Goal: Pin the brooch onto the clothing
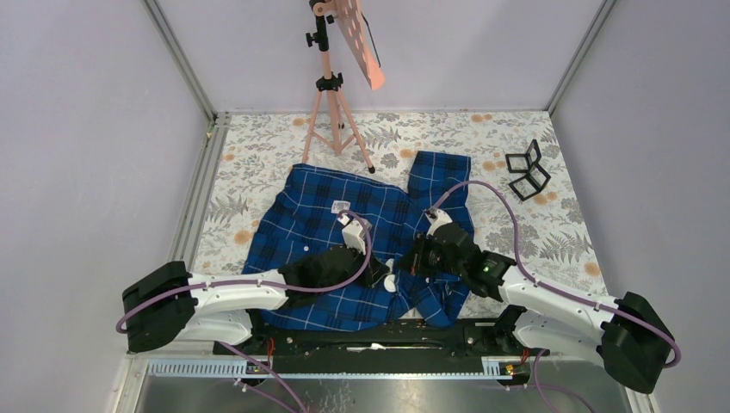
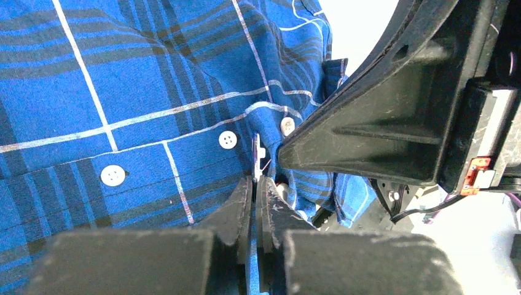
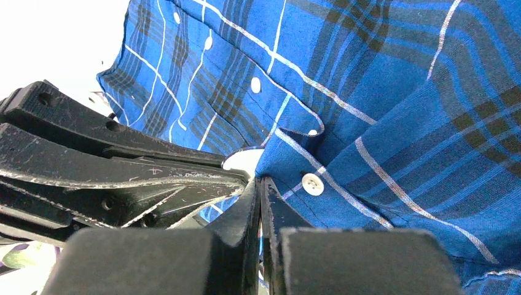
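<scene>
Two closed grippers meet at the shirt's button edge, with the brooch between them.

In the left wrist view, the left gripper [image 2: 254, 184] has its fingers pressed together low in the middle of the frame, and they seem to pinch a thin white piece edge-on, most likely the brooch [image 2: 258, 149]. In the right wrist view, the right gripper [image 3: 258, 193] has its fingers closed on a raised fold of the shirt [image 3: 393, 92] beside a white button [image 3: 313, 184], with the brooch showing as a pale disc just to its left. From above, the shirt lies spread across the middle of the floral table cloth [image 1: 258, 155]. To pin well, the right gripper should hold the fold taut and lifted while the left drives the pin through that one layer only, clear of the buttons.
</scene>
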Controlling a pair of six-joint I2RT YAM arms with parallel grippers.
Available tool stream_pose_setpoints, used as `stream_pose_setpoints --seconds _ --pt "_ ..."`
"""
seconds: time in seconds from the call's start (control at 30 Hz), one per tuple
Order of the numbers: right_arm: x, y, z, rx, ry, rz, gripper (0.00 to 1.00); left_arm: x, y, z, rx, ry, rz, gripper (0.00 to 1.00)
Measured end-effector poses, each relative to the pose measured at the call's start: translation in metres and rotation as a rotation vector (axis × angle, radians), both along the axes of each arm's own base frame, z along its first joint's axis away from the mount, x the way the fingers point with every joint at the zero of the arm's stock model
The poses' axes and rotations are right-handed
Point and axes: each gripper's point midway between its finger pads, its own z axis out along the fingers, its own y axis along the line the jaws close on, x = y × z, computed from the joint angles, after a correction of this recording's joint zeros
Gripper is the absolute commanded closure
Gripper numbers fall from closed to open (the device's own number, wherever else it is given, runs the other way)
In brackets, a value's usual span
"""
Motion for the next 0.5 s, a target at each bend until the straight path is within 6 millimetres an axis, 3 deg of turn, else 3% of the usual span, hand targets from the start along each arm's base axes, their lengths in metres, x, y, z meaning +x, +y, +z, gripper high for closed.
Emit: stream_pose_setpoints --seconds 0.2,0.5 --pt "-0.001 -0.001 0.003 0.014 -0.008 0.002 1.0 0.001 -0.001 0.002 -0.036 0.041 0.028 1.0" --pt "-0.003 -0.007 0.017 0.034 -0.051 -0.004 0.64 0.006 -0.005 0.013 -0.11 0.076 0.047 1.0"
